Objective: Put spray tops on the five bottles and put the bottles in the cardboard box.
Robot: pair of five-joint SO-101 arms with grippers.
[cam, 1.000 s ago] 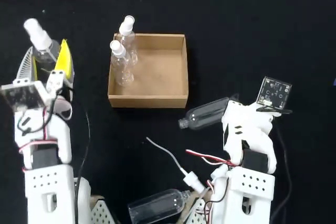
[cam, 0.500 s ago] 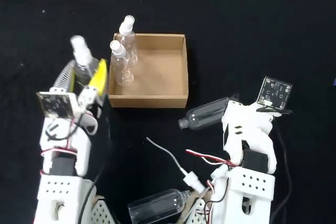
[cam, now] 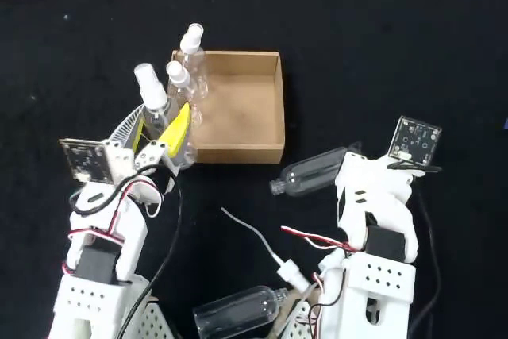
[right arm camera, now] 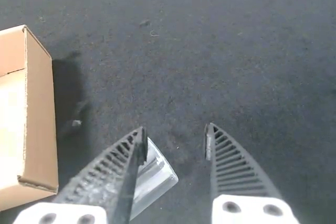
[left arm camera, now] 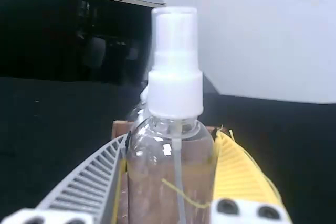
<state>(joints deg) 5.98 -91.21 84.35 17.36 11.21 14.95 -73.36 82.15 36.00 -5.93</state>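
A capped bottle (left arm camera: 170, 156) is being pinched by the left tool (cam: 159, 121) at a corner of the cardboard box (cam: 238, 152); the right tool (right arm camera: 173, 136) is being held spread beside an uncapped bottle (cam: 313, 171).

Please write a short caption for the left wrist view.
Left gripper holds a capped spray bottle upright before the cardboard box.

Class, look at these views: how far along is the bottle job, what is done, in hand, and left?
Done: two capped bottles stand in the box. In hand: the left gripper holds a third capped bottle at the box's corner. Left: two uncapped bottles lie on the table, one beside the open right gripper, one near a loose spray top.
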